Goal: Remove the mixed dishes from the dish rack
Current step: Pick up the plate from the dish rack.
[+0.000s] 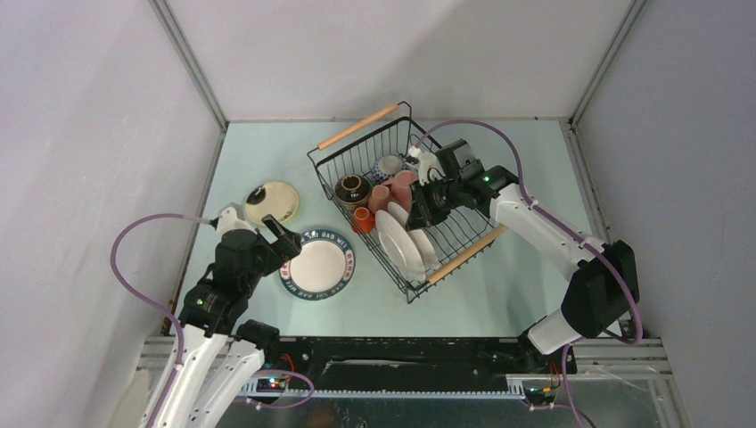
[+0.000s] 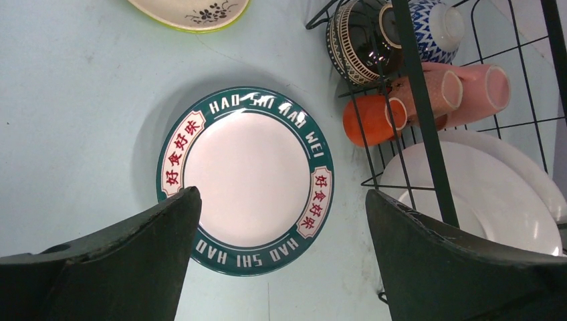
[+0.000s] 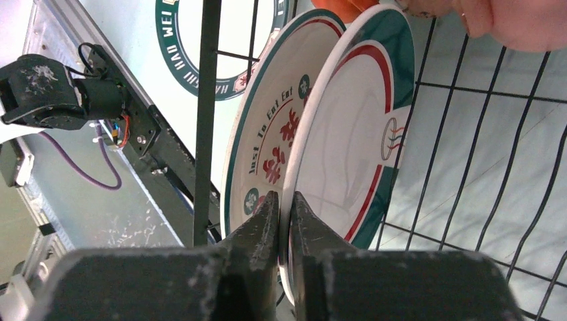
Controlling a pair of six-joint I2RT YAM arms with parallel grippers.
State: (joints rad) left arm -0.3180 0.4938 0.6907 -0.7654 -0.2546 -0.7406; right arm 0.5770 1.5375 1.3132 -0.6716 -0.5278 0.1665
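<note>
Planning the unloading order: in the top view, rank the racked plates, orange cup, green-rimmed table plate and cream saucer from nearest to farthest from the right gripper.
1. racked plates: one rim between the right gripper jaws, inside the dish rack.
2. orange cup: just left, also in the rack.
3. green-rimmed table plate: on the table, left of the rack.
4. cream saucer: farthest left.

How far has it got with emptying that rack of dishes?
Two pieces are out on the table: a green-rimmed plate and a cream saucer. The right gripper is pinching the rim of a banded plate standing in the dish rack. A second plate, pink mugs, an orange cup and two bowls remain inside.
</note>
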